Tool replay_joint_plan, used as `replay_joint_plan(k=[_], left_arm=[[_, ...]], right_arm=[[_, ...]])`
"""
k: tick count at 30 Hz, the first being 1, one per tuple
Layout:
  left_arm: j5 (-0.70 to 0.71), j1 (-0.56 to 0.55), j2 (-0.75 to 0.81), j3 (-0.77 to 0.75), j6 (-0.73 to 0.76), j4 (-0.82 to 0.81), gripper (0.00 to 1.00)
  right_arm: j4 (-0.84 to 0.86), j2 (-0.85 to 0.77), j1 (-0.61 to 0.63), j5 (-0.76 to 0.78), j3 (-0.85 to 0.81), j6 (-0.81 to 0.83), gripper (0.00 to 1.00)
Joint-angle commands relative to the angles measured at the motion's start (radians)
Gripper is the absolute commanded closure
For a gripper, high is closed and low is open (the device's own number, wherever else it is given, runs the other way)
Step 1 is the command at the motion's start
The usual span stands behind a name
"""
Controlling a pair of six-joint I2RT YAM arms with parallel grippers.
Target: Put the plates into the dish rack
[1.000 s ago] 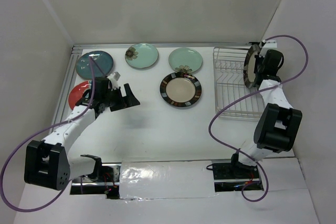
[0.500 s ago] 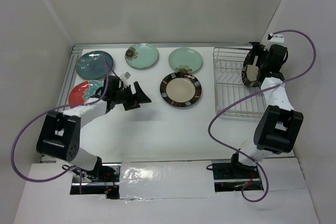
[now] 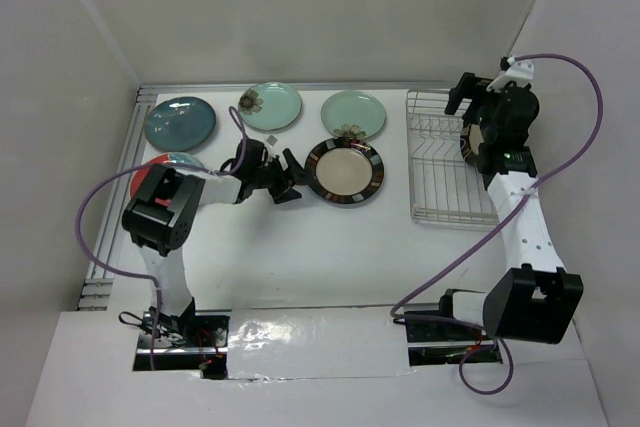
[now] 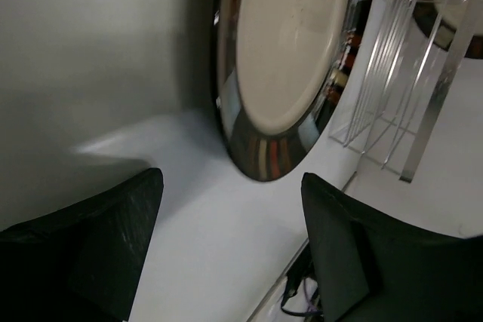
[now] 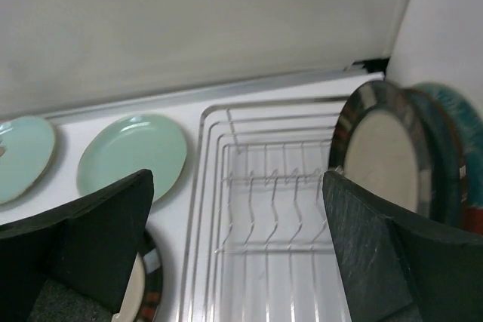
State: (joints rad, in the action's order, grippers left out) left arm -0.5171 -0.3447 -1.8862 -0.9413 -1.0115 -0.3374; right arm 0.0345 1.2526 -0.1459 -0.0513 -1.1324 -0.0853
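A cream plate with a dark striped rim (image 3: 344, 170) lies flat at mid-table. My left gripper (image 3: 292, 179) stands open just left of its rim. In the left wrist view that plate (image 4: 290, 58) fills the space ahead of the open gripper (image 4: 230, 209), with nothing between the fingers. My right gripper (image 3: 472, 125) is open above the back right of the dish rack (image 3: 440, 162). A striped plate (image 5: 385, 148) stands upright in the rack (image 5: 287, 209), with a teal plate (image 5: 453, 148) behind it. The right gripper (image 5: 238, 179) holds nothing.
A dark teal plate (image 3: 180, 122), a mint plate with a flower (image 3: 270, 106) and a second mint plate (image 3: 353, 114) lie along the back. A red plate (image 3: 148, 179) sits at the left, partly under my left arm. White walls enclose the table.
My left gripper has swung right, up to the striped plate's rim. My right gripper has opened, let go of the striped plate now standing in the rack, and drawn back.
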Motion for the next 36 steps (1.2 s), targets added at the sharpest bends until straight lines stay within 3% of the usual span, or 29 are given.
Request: replay_joint_plan(k=[1, 9, 15, 21, 27, 36], left_arm=[[0.028, -0.033, -0.098, -0.068, -0.114, -0.112, 0.14], [0.150, -0.082, -0.237, -0.122, -0.233, -0.147, 0.25], [0.160, -0.082, -0.229, -0.103, -0.256, -0.147, 0.76], [0.131, -0.071, -0.102, -0.005, -0.159, -0.107, 0.98], [0.008, 0.007, 0.154, 0.180, -0.108, -0.157, 1.00], [-0.216, 0.110, 0.493, 0.263, -0.048, -0.169, 1.00]], right_arm=[[-0.027, -0.042, 0.043, -0.045, 0.062, -0.059, 0.01], [-0.027, -0.111, 0.118, -0.088, 0.152, -0.068, 0.01], [-0.061, -0.111, 0.207, -0.079, 0.197, -0.077, 0.04], [-0.113, -0.120, 0.247, -0.116, 0.197, -0.097, 0.04], [-0.151, -0.087, 0.269, -0.240, 0.177, -0.166, 0.03], [-0.137, 0.022, 0.279, -0.557, 0.186, -0.228, 0.02]])
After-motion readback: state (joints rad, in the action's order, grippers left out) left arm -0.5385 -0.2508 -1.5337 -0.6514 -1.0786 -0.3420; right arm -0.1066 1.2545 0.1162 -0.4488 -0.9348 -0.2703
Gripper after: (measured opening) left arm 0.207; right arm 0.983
